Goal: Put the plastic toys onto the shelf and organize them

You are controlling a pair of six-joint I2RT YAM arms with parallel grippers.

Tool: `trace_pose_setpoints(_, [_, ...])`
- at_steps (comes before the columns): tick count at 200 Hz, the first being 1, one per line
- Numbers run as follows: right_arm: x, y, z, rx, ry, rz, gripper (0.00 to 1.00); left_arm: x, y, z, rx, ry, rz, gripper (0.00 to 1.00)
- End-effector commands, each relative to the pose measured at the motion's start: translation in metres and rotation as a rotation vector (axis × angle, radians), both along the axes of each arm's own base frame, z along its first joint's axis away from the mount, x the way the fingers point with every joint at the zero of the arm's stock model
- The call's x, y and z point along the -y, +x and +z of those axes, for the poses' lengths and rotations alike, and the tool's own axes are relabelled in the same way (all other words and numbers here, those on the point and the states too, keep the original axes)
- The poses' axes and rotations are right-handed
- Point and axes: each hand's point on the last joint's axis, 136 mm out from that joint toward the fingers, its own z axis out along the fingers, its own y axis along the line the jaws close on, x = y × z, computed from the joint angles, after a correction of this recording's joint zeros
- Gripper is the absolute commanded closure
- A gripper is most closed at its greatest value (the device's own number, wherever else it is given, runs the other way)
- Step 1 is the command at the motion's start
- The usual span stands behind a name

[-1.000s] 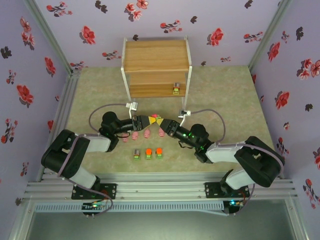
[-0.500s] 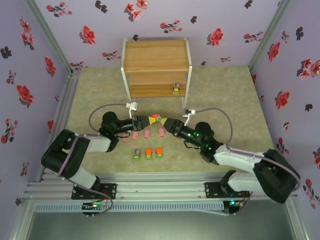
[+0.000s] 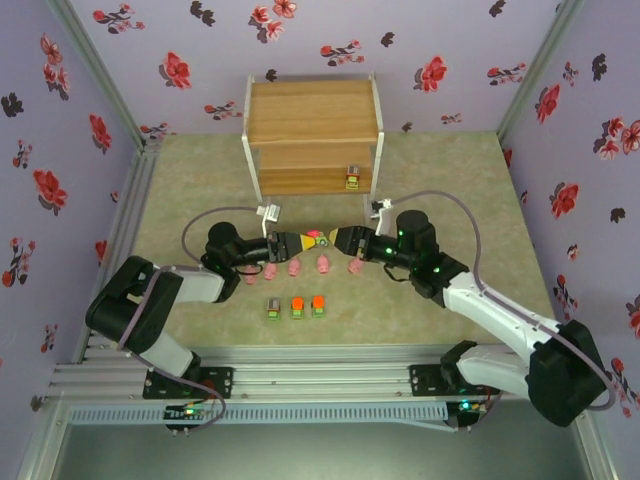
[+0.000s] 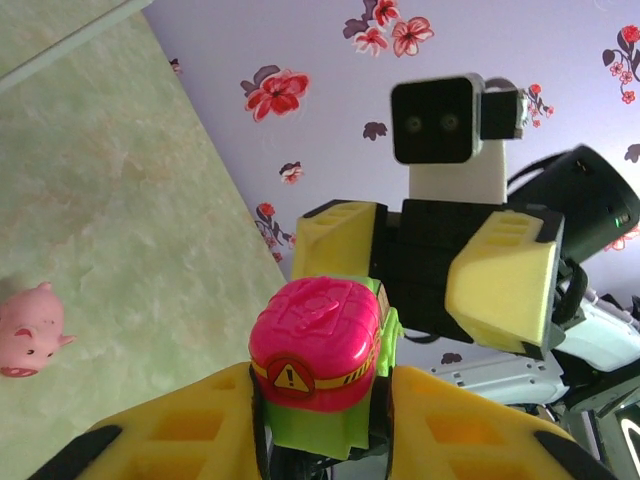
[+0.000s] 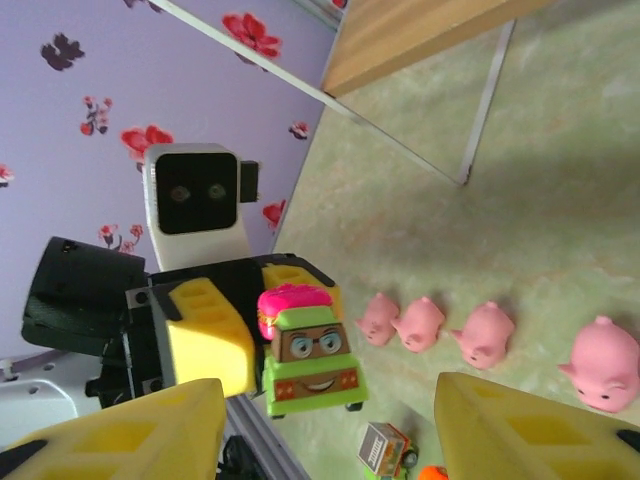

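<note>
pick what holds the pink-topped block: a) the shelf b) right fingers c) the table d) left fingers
d: the pink-topped block is clamped between the left fingers, while the right fingers are spread wide and not touching it.

The table [image 3: 460, 190], surfaced in mottled green-beige, is seen across the middle of the frame. The shelf [image 3: 312, 110] is stood on it at upper centre. One block [image 3: 352, 179] is set at the right end of the lower board. Five pink pigs [image 3: 294, 267] are lined up at centre, with three blocks [image 3: 297, 306] in a row just below them.
</note>
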Motion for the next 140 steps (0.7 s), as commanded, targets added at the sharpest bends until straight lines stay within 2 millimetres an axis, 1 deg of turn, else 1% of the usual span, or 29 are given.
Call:
trace_pose_setpoints(1, [-0.007,-0.012,0.001,-0.016,-0.039,0.157,0.59,0.007,-0.005,0.008,0.057,-0.014,-0.049,0.69])
trace_pose_setpoints(19, [-0.008,-0.013,-0.001,-0.024,-0.059,0.209,0.58,0.010,-0.007,0.008,0.060,-0.014,-0.066,0.69])
trace_pose_setpoints(35, [-0.010,-0.013,0.002,-0.029,-0.027,0.247,0.58,0.012,-0.009,0.008,0.060,-0.013,-0.078,0.69])
trace_pose_setpoints(52, [-0.009,-0.011,0.004,-0.034,-0.007,0.258,0.58,0.014,-0.009,0.007,0.056,-0.011,-0.084,0.69])
trace_pose_setpoints(92, [-0.015,-0.011,0.001,-0.061,0.029,0.295,0.58,0.017,-0.011,0.005,0.055,-0.009,-0.101,0.70])
trace_pose_setpoints(116, [-0.018,-0.012,0.006,-0.054,0.062,0.313,0.58,0.020,-0.013,0.006,0.058,-0.011,-0.114,0.70])
trace_pose_setpoints(140, [-0.018,-0.012,0.007,-0.050,0.057,0.311,0.59,0.022,-0.015,0.005,0.055,-0.009,-0.126,0.70])
